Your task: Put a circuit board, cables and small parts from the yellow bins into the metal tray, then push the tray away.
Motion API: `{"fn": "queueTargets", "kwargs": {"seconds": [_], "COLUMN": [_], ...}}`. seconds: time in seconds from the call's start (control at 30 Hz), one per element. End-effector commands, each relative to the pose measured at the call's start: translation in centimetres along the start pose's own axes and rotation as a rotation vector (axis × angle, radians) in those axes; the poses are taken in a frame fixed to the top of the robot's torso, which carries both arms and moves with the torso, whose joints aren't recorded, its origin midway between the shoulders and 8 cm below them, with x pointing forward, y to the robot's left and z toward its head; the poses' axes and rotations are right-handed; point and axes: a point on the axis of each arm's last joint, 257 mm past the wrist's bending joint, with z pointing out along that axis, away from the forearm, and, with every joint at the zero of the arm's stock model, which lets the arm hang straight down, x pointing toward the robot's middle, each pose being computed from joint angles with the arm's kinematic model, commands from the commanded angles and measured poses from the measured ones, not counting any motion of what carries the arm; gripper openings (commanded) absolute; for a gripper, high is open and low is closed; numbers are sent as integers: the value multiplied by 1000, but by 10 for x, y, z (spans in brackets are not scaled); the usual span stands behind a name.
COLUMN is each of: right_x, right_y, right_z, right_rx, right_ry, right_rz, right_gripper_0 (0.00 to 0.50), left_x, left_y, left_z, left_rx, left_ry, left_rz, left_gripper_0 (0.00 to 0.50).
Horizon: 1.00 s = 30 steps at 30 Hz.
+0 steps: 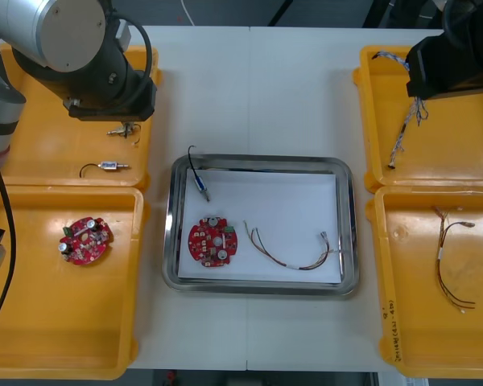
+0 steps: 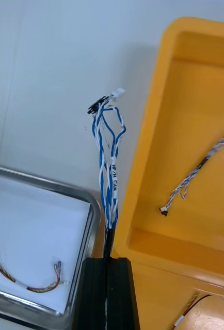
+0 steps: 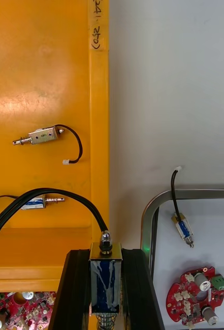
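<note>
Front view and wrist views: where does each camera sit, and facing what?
Front view: above the arms, steeply down on table and metal tray; left arm and right arm show.
Left wrist view: on that wrist, past left gripper shut on a small metal part, toward yellow bin.
Right wrist view: on that wrist, past right gripper shut on blue and white cable.
Shared: tray's circuit board, front and left wrist.

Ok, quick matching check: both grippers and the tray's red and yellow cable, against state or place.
Things:
1 left gripper
2 right gripper
3 red and yellow cable

States:
a shut on a twisted blue and white cable, by a right yellow bin
b lying in the metal tray beside the circuit board
c shut on a small metal part, over a left yellow bin

Pairs: 1-c; 2-a; 3-b.
</note>
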Motion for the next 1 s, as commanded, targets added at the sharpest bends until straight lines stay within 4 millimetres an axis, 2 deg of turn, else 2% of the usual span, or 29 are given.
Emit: {"fn": "queueTargets", "kwargs": {"seconds": [0.03,0.33,0.5,0.67,0.77,1.0], "right_x": [14,40,51,61,67,86], "right_y": [25,91,115,123,124,119], "right_z": [-4,10,17,33,48,83], "right_rx": [-13,-76,-135,-164,-131,-88], "right_ry": [20,25,36,69,98,202], "right_rz": [-226,-600,-763,-897,-990,-1061], "right_gripper_0": [0,0,0,0,0,0], "left_x": [-7,-7,-8,-8,-8,-8], "left_y": [16,16,16,16,17,17], "left_z": [-11,-11,-11,-12,-12,-12], "left_rx": [-20,-18,-18,-14,-13,-12], "left_ry": [-34,-35,-35,-36,-36,-36], "left_rz": [-10,-12,-13,-16,-18,-18], "left_gripper_0": [0,0,0,0,0,0]}}
